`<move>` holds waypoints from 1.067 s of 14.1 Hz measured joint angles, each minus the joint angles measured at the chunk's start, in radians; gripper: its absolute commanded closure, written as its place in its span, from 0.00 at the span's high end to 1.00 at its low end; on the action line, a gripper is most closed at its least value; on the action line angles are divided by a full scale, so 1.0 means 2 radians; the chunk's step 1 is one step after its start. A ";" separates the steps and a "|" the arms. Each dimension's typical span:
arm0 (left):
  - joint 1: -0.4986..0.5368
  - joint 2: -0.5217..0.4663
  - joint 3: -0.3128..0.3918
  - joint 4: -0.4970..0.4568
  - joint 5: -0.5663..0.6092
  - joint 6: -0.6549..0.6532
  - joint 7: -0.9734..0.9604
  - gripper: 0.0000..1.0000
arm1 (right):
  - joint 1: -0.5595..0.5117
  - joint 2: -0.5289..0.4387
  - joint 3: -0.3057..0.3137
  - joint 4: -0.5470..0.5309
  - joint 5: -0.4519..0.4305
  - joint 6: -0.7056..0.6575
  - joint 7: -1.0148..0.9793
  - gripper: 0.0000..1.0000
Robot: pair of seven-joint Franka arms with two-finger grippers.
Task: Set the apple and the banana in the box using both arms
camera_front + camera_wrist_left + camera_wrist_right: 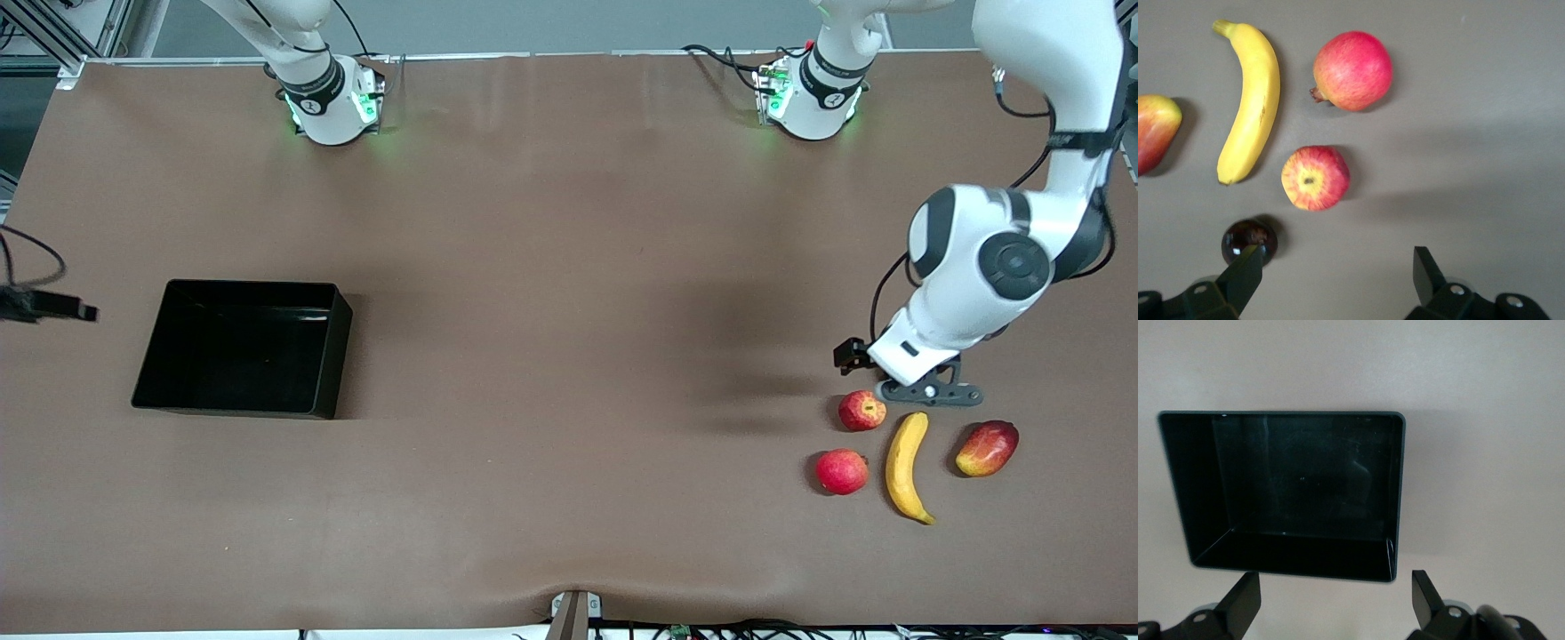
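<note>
Left pincer point(1331, 273) open above apple point(1315, 178).

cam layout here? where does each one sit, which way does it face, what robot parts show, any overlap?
Front: high across the table, facing both bases; left arm over the apple and banana.
Left wrist: looks down past its open fingers at the same apple and banana.
Right wrist: open fingers over the box, shared with front.
</note>
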 measured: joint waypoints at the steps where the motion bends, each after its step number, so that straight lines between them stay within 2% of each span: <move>1: 0.008 0.014 0.000 0.000 0.004 0.012 0.008 1.00 | 0.000 0.020 0.000 -0.002 0.000 0.018 0.000 1.00; 6: 0.032 0.066 0.001 0.005 0.005 0.064 0.021 1.00 | -0.017 0.087 -0.003 -0.019 0.000 0.105 -0.042 1.00; 7: 0.034 0.073 0.001 0.010 0.005 0.068 0.021 1.00 | -0.026 0.093 -0.003 -0.030 0.000 0.125 -0.051 0.79; 9: 0.035 0.088 0.001 0.027 0.005 0.070 0.021 1.00 | -0.039 0.097 -0.003 -0.067 0.000 0.172 -0.063 0.25; 10: 0.035 0.096 0.000 0.036 0.005 0.070 0.021 1.00 | -0.041 0.098 -0.003 -0.082 0.000 0.188 -0.064 0.05; 11: 0.035 0.104 0.000 0.045 0.005 0.070 0.020 1.00 | -0.043 0.098 -0.003 -0.093 0.000 0.195 -0.064 0.00; 15: 0.035 0.132 -0.001 0.071 -0.004 0.070 0.015 1.00 | -0.046 0.097 -0.002 -0.105 0.000 0.194 -0.064 0.00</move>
